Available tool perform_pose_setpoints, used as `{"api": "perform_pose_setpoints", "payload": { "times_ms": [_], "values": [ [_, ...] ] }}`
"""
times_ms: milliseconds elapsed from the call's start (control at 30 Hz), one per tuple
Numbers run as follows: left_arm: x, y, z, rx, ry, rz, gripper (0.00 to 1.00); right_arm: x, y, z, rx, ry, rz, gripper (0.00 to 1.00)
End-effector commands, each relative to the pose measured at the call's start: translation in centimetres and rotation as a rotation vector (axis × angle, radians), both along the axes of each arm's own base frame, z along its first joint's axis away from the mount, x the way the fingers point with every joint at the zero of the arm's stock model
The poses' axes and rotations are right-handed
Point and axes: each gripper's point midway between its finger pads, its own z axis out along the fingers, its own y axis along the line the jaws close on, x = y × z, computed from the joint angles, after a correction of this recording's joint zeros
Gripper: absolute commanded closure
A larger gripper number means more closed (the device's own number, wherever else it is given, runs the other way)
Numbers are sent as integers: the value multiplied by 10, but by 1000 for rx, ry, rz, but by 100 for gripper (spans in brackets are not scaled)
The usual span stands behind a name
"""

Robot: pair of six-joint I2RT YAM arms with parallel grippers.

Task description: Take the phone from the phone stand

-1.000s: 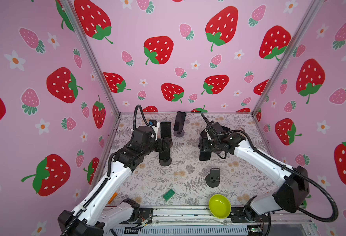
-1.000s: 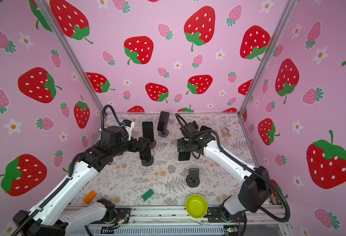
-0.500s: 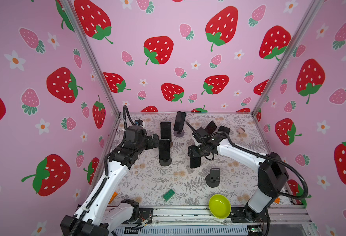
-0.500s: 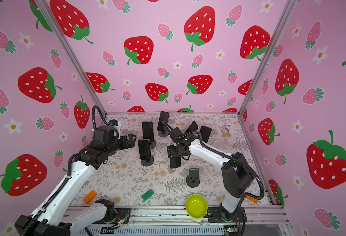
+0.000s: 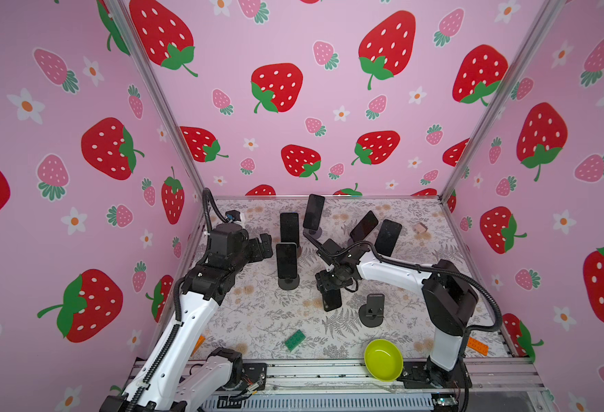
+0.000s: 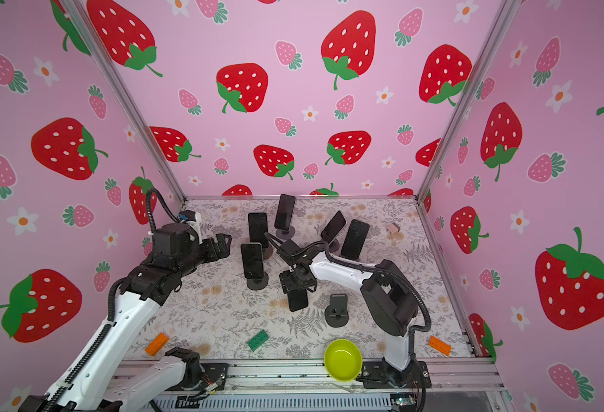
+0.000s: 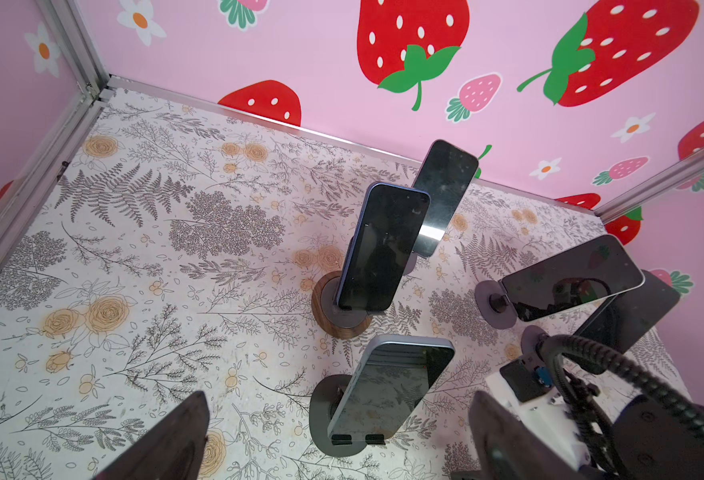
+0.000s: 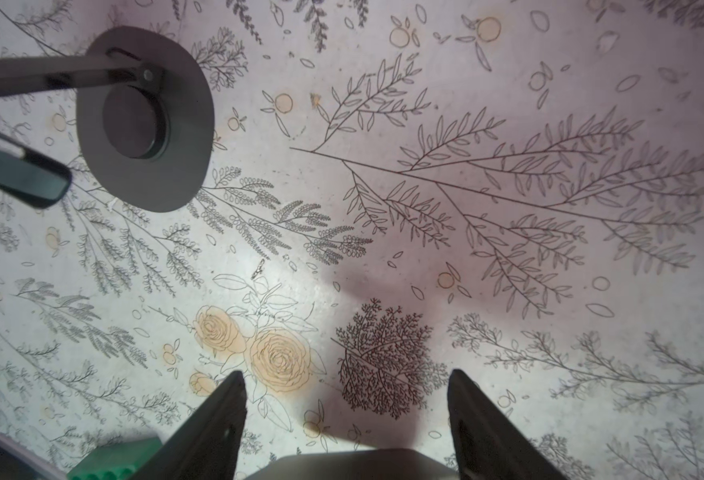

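Observation:
My right gripper point(image 5: 330, 285) point(image 8: 346, 376) points down mid-table, shut on a black phone point(image 5: 331, 299) point(image 6: 297, 299) that hangs upright below it. The phone's top edge point(image 8: 342, 463) shows between the fingers in the right wrist view. Just right of it stands the empty grey phone stand point(image 5: 372, 311) point(image 6: 336, 311). I cannot tell whether the phone's lower end touches the mat. My left gripper point(image 5: 266, 246) point(image 7: 338, 457) is open at the left, facing another phone point(image 7: 392, 390) on its stand point(image 5: 288, 283), apart from it.
Several more phones on stands point(image 5: 313, 212) point(image 5: 387, 237) crowd the back of the mat. A green brick point(image 5: 295, 340), a lime bowl point(image 5: 383, 359) and an orange brick point(image 5: 477, 346) lie near the front edge. A grey stand base point(image 8: 142, 120) sits close beside my right gripper.
My right gripper has carried the phone leftward and down toward the front. My left gripper pulled back left off the front-left stand, then held still.

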Motion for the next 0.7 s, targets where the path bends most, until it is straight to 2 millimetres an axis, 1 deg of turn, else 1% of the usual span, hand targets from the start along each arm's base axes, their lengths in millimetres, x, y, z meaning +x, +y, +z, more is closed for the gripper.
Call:
{"api": "perform_pose_setpoints", "payload": {
  "times_ms": [0, 100, 233, 367, 500, 667],
  "values": [
    [0, 6, 5, -11, -25, 33, 1, 0, -3, -14, -29, -12, -30, 28],
    [-2, 7, 7, -21, -36, 41, 1, -1, -8, -25, -61, 0, -55, 28],
    [-5, 6, 9, -21, -42, 34, 1, 0, -10, -35, -70, 2, -86, 28],
    [-7, 7, 9, -29, -44, 39, 1, 3, -11, -40, -84, -6, -118, 27],
    [-9, 6, 6, -30, -38, 31, 1, 4, -10, -52, -87, -4, -130, 27],
    [-10, 4, 7, -38, -38, 16, 1, 4, -17, -64, -138, -8, -156, 25]
  ]
}}
